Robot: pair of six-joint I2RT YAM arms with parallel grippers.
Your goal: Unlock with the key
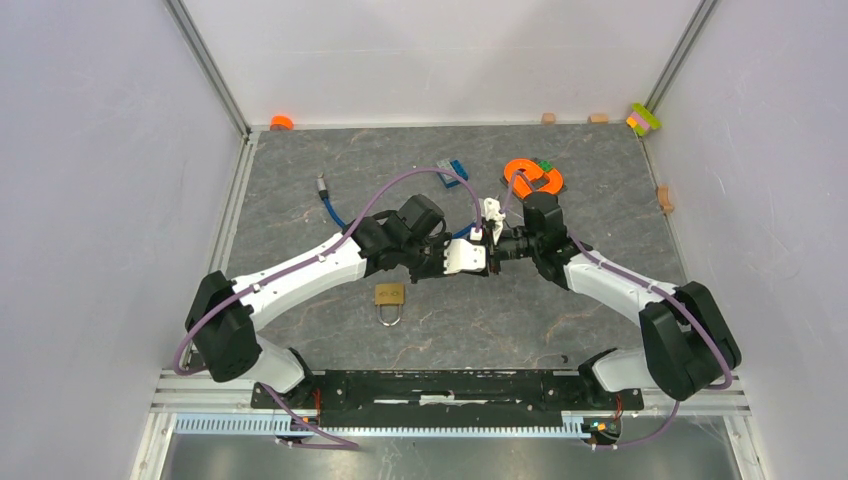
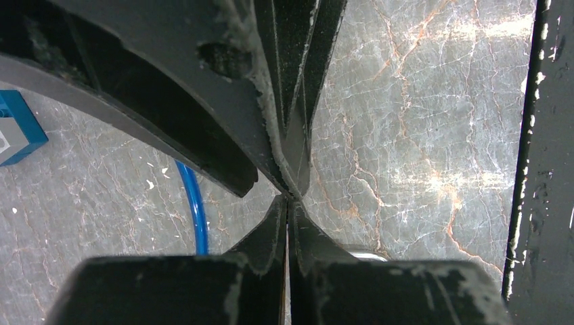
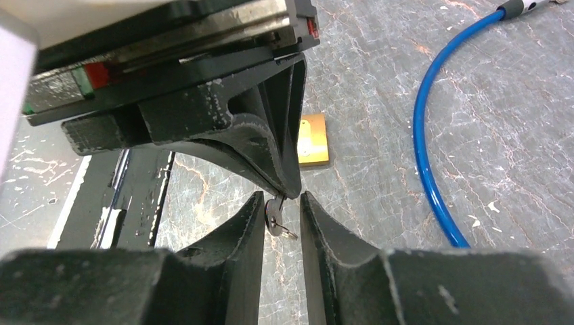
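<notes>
1. Pinched shut at the tips of the left gripper (image 2: 287, 203): the small key (image 3: 273, 218), dangling below them, off the table (image 1: 560, 300).
2. Flanking the key, one on each side: the fingers of the right gripper (image 3: 281, 203), parted a little, gripping nothing. Touching the key or not, cannot tell.
3. Met tip to tip at mid-table, both grippers.
4. Flat on the table, apart from the key, on the near side: the brass padlock (image 1: 390, 296), shackle towards the bases.
5. Farther out: blue cable (image 3: 423, 135), blue block (image 1: 452, 172), orange ring (image 1: 533, 178).
</notes>
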